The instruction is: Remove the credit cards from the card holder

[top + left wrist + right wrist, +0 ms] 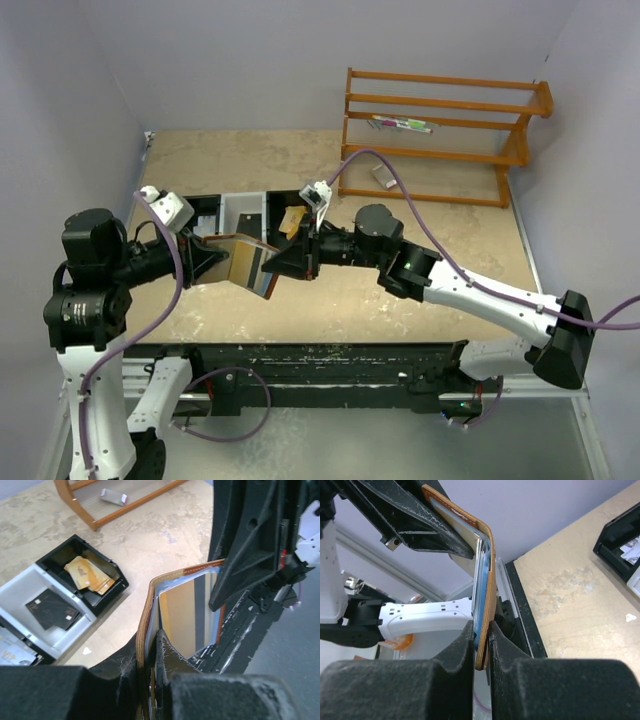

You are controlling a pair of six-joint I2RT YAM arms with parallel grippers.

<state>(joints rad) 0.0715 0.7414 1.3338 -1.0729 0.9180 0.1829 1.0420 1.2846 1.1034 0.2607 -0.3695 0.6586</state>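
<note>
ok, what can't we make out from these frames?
- Card count: left wrist shows one striped card in the card holder; it hides anything behind.
- Blue layer between the right fingers, right wrist: card or lining, cannot tell.
- Top external: the holder's inside is too small and oblique to read.
- Tray end compartment: cut by the left wrist frame edge.
- Rack item: too small, top external.

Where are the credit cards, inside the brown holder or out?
Inside: the striped credit card sits tucked against the lining of the card holder.

Beige stone-look table (470,240), compartment tray (245,210) at left — wooden rack (450,82) behind
</note>
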